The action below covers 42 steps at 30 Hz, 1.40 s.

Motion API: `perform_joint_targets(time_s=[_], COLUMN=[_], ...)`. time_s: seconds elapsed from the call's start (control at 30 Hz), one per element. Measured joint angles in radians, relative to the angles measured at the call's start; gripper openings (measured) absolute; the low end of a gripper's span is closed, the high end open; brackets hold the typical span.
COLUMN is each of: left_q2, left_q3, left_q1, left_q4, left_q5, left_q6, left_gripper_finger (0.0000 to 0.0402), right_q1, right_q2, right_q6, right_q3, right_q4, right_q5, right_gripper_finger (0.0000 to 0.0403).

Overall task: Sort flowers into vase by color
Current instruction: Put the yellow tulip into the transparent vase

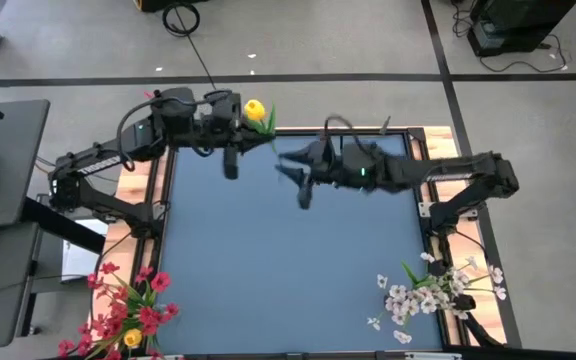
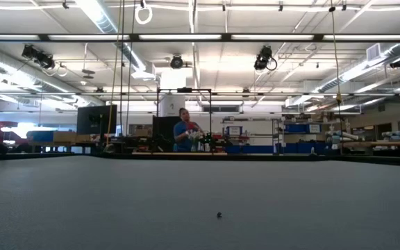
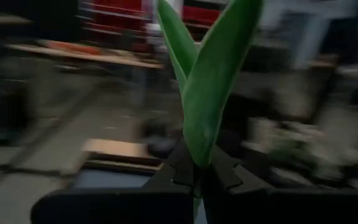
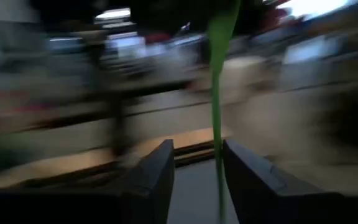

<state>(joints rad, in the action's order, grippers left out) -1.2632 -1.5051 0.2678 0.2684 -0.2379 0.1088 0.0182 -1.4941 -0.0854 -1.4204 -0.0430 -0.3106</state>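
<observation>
A yellow tulip [image 1: 255, 109] with long green leaves [image 1: 269, 124] is held high over the table's far edge by my left gripper [image 1: 240, 130], which is shut on it. In the left wrist view the two leaves [image 3: 207, 87] rise from between the shut fingers. My right gripper [image 1: 290, 170] hovers just right of it, open. In the right wrist view a thin green stem [image 4: 217, 118] runs through the gap between its fingers [image 4: 157, 180]; I cannot tell whether they touch it. Neither arm shows in the low view. My left gripper pinches the tulip between its two fingers [image 3: 229, 171] at the base of the leaves [image 3: 197, 163], where they join the stem. The leaves stand out beyond the fingertips. The tulip is lifted clear of the table.
A bunch of red flowers with one yellow bloom [image 1: 128, 312] stands at the table's near left corner. White blossom sprays [image 1: 436, 290] stand at the near right corner. The blue mat [image 1: 288, 270] lies between them. In the low view a person [image 2: 183, 132] stands far behind the table.
</observation>
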Motion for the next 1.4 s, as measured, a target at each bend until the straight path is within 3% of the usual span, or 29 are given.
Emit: perform_joint_targets(time_s=[0.07,0.13,0.23,0.4,0.53,0.73,1.0,1.23,1.4], left_q2=[0.002,-0.006,-0.024,-0.034,-0.041,-0.041,-0.040,-0.041,-0.034], left_q3=[0.000,-0.002,-0.002,-0.001,-0.001,-0.001,0.000,0.000,0.000], left_q1=[0.025,0.039,0.038,0.026,0.026,0.027,0.028,0.026,0.028], left_q4=[-0.004,-0.022,-0.028,-0.034,-0.027,-0.025,-0.018,-0.006,-0.005], left_q5=[-0.165,-0.287,-0.383,-0.407,-0.406,-0.403,-0.403,-0.399,-0.388], left_q6=[0.043,0.079,0.123,0.139,0.146,0.143,0.134,0.132,0.133], left_gripper_finger=[0.0009,0.0009,0.0009,0.0010,0.0011,0.0012,0.0013,0.0013,0.0013], right_q1=[-0.064,-0.110,-0.140,-0.146,-0.145,-0.147,-0.168,-0.181,-0.172], right_q2=[0.010,0.009,-0.009,-0.050,-0.084,-0.111,-0.124,-0.124,-0.124], right_q6=[-0.097,-0.155,-0.170,-0.221,-0.286,-0.371,-0.603,-0.668,-0.551], right_q3=[0.000,0.000,0.000,0.000,0.000,0.000,-0.001,-0.001,-0.001], right_q4=[-0.025,-0.028,-0.022,0.082,0.127,0.135,0.124,0.096,0.089], right_q5=[0.304,0.498,0.630,0.850,0.885,0.884,0.921,0.943,0.911], right_gripper_finger=[0.0154,0.0156,0.0155,0.0144,0.0114,0.0015,0.0008,0.0008,0.0065])
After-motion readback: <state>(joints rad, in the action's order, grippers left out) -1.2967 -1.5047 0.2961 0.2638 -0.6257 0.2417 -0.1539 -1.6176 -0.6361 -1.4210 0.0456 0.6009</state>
